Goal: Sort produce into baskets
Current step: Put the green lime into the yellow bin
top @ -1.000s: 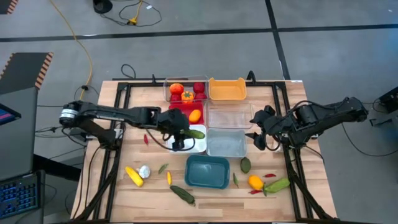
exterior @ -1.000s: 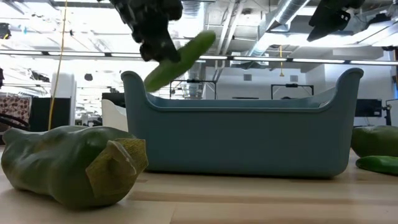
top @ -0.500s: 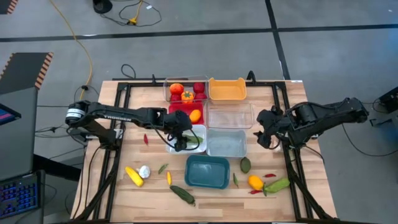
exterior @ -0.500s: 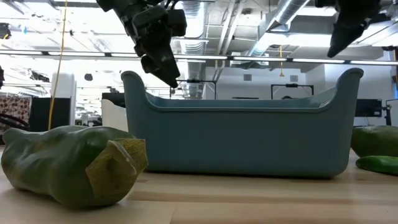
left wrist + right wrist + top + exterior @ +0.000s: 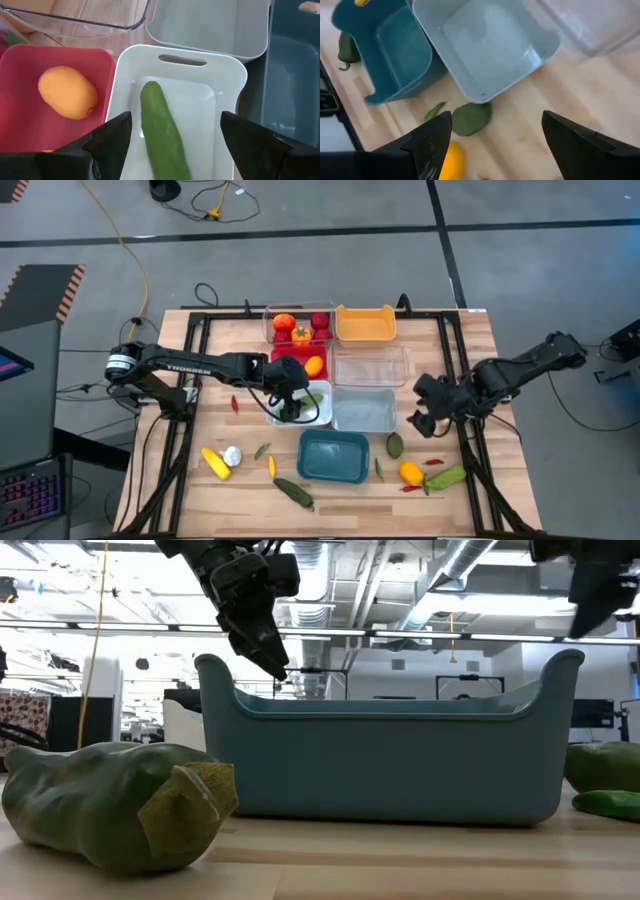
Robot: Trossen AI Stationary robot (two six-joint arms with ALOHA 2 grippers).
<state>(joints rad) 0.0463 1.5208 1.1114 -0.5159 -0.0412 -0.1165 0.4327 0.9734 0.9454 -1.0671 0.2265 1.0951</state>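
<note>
Left hand (image 5: 290, 408): I am hovering it, fingers spread and gripping nothing, directly over the white basket (image 5: 227, 75).
Cucumber (image 5: 162, 130): it is lying lengthwise in the white basket, right below my fingers (image 5: 107, 142); smooth, green, rounded at the end.
Around my left hand: the red basket (image 5: 20, 125) is sitting just beside it, holding one orange fruit (image 5: 67, 92); the grey-blue basket (image 5: 210, 25) and the teal basket (image 5: 292, 75) are standing on the other side.
Right hand (image 5: 428, 412): I am holding it open and empty, above the table (image 5: 470, 330) just beside the grey-blue basket.
Below my right hand: one dark green vegetable (image 5: 471, 118) is lying on the wood.
Count: I am seeing seven baskets and five red and orange fruits in a clear one.
</note>
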